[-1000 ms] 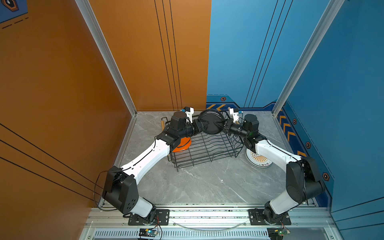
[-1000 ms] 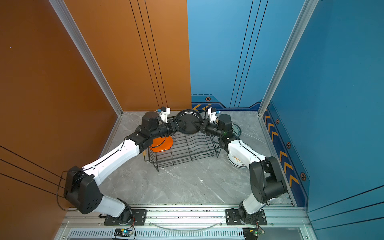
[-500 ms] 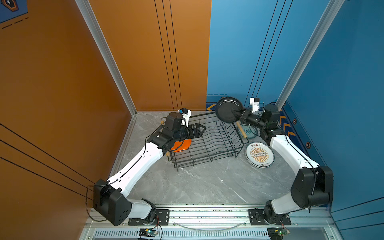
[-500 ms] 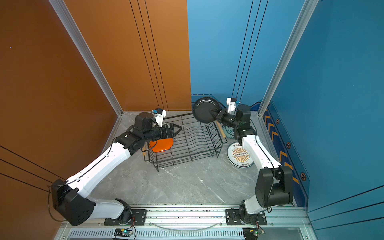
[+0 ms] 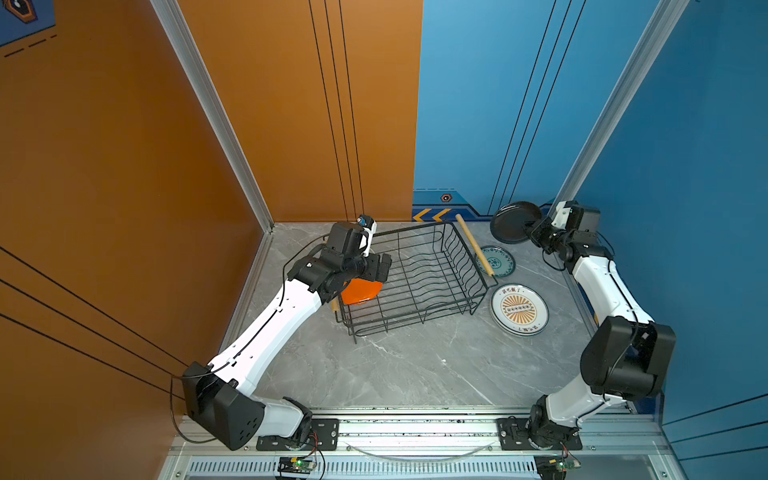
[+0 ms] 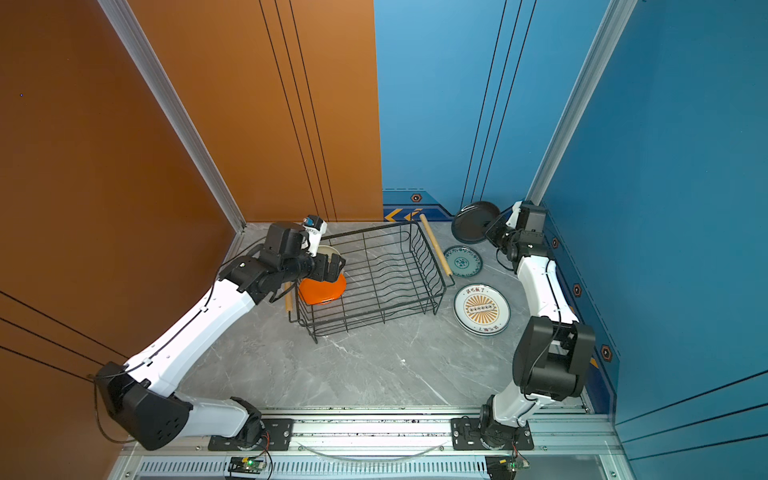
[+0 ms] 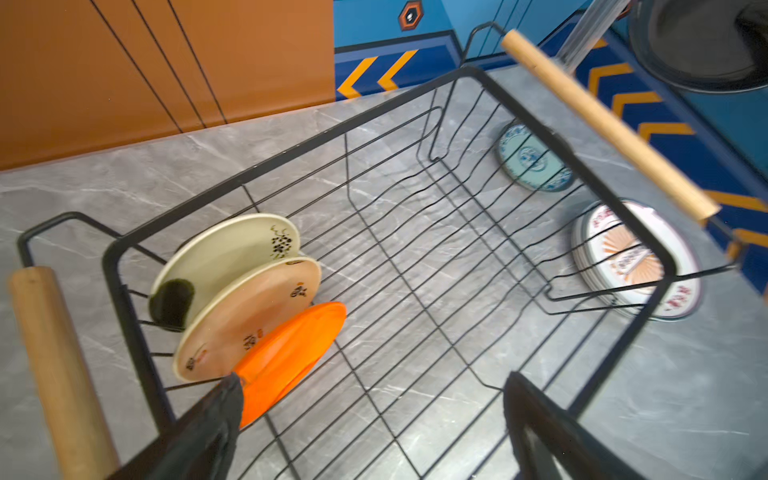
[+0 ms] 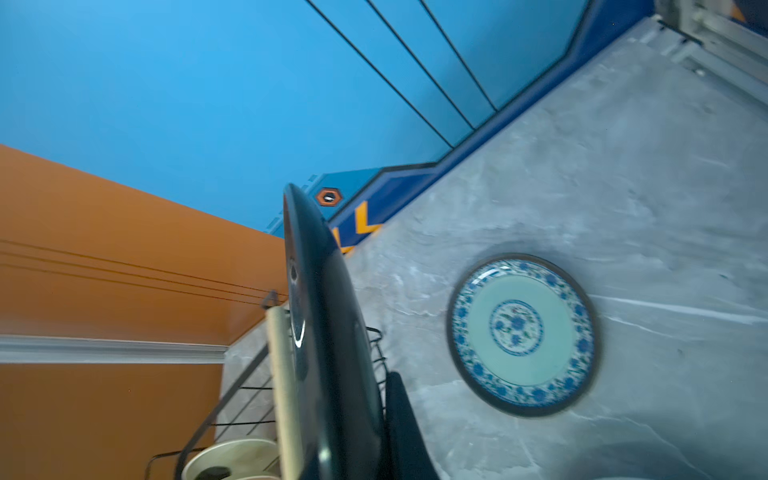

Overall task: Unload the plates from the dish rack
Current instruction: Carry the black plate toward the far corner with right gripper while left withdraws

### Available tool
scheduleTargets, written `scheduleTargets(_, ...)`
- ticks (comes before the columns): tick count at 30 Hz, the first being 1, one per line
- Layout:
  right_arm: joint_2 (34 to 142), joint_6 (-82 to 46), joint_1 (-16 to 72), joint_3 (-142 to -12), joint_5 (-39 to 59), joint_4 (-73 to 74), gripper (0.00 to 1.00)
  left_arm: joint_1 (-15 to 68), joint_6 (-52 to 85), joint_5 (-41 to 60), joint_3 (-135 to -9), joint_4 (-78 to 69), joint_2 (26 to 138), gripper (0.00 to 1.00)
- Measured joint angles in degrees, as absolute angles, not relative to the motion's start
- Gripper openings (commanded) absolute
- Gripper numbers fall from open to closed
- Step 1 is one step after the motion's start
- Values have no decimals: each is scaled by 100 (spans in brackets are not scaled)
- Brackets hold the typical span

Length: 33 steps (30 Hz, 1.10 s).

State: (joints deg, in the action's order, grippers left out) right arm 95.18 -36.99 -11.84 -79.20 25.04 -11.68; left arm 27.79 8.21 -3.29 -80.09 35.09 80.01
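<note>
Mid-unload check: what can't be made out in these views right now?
- Sunburst plate: seems to top a stack; the count is too small to tell in both top views, and it is blurred behind dish rack wires in the left wrist view.
- Right gripper on the black plate: the edge-on plate hides the far finger in the right wrist view.
- Two pale plates: the left arm mostly covers them in both top views.

Robot lab cell: orange panel wall, blue panel wall, aluminium base rail, marble-look tabletop

Both top views: high, front, looking down, whole scene. Wrist views: close, oblique; both catch dish rack.
</note>
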Motion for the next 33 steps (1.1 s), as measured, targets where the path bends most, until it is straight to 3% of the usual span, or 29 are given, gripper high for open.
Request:
scheduleTargets(14, 11074, -3426, -1245, -8305, 1769, -1782, 0, 3363, 158, -2316, -8256, 3848, 8425, 98)
scheduleTargets(33, 11878, -3426, -1245, -8733, 1813, -1920, 4, 3393, -246, -2842, -8586, 3883, 8407, 98)
